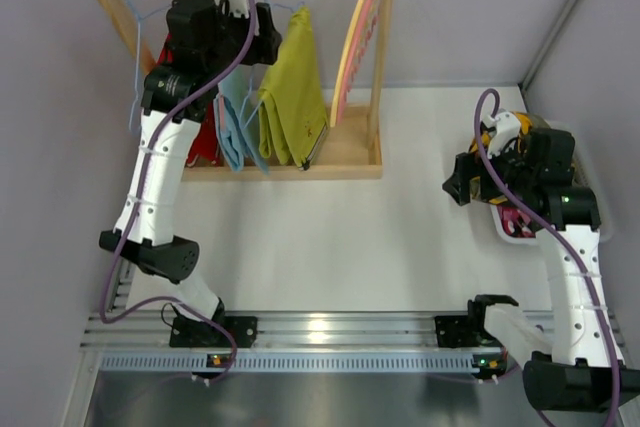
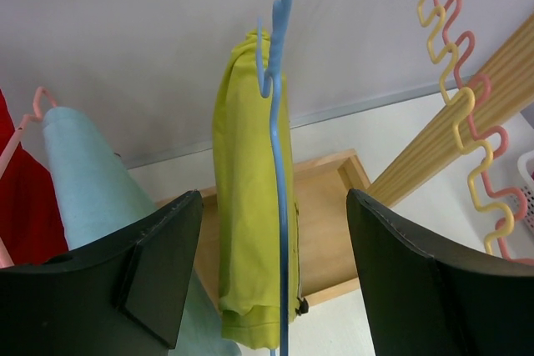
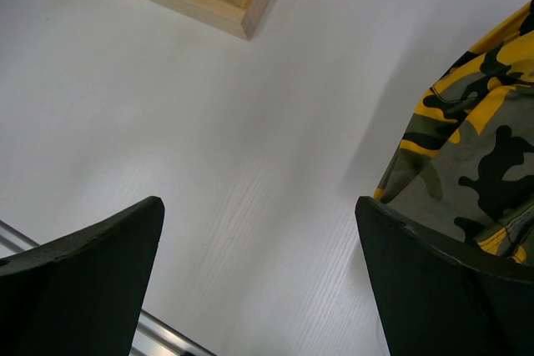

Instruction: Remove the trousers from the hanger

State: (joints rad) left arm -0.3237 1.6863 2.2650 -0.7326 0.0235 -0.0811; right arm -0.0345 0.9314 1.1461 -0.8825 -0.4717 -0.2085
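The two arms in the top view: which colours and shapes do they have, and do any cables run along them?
The left arm and the right arm both have slim white links between bulky black joint housings. A purple cable loops loosely along each arm. In the wrist views the fingers are broad, flat and matte black.

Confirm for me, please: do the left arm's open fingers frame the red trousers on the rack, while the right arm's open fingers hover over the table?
Not quite. The left wrist view shows the yellow-green trousers between the left arm's open fingers, not the red trousers, which hang off to one side. The rest holds: the right arm's open fingers hover over the table.
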